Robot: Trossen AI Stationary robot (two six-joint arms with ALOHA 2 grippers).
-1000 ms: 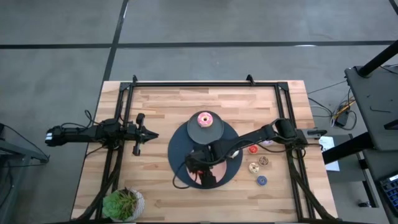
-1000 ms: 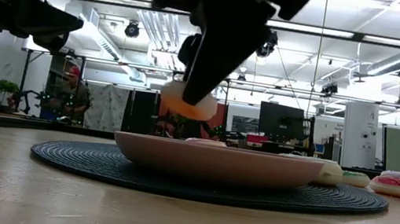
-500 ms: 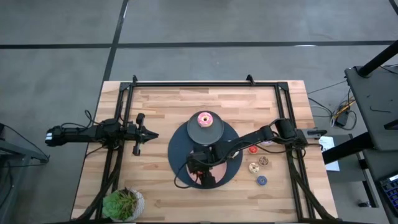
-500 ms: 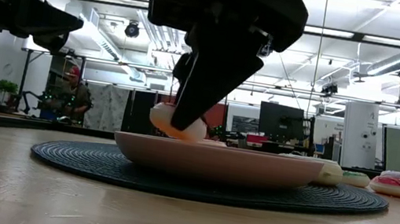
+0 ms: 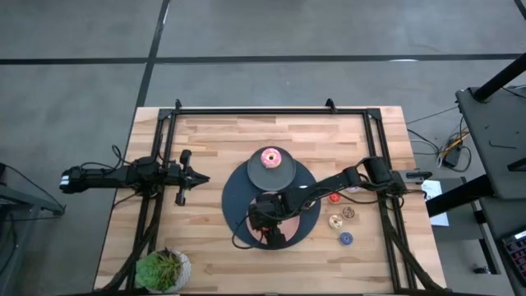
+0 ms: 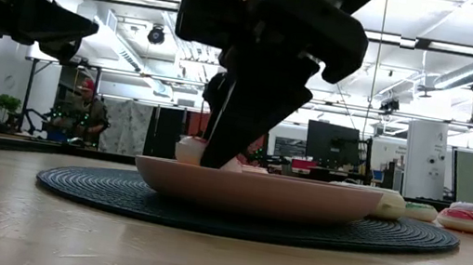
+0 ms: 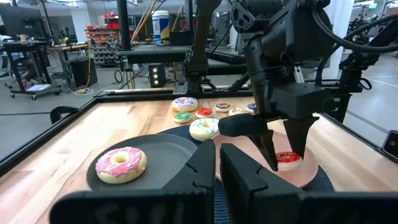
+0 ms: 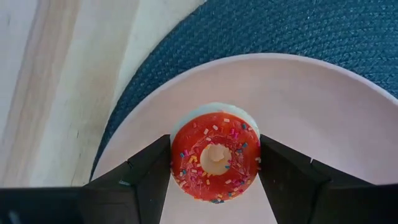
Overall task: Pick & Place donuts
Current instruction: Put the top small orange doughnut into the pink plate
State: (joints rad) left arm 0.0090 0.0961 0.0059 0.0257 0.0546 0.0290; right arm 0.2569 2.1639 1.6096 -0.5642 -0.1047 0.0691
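Red-frosted donut point(image 8: 214, 157) sits clamped between the right gripper point(image 8: 214, 171) fingers, lowered onto the pink plate point(image 8: 323, 118) (placing step); next, I judge, releasing.

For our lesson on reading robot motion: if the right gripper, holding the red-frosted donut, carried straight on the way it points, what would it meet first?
The right gripper points down, shut on the red-frosted donut. Going straight on, the donut would meet the pink plate directly beneath it first. In the low view it already sits at the rim's level, so contact looks very close, perhaps already made.
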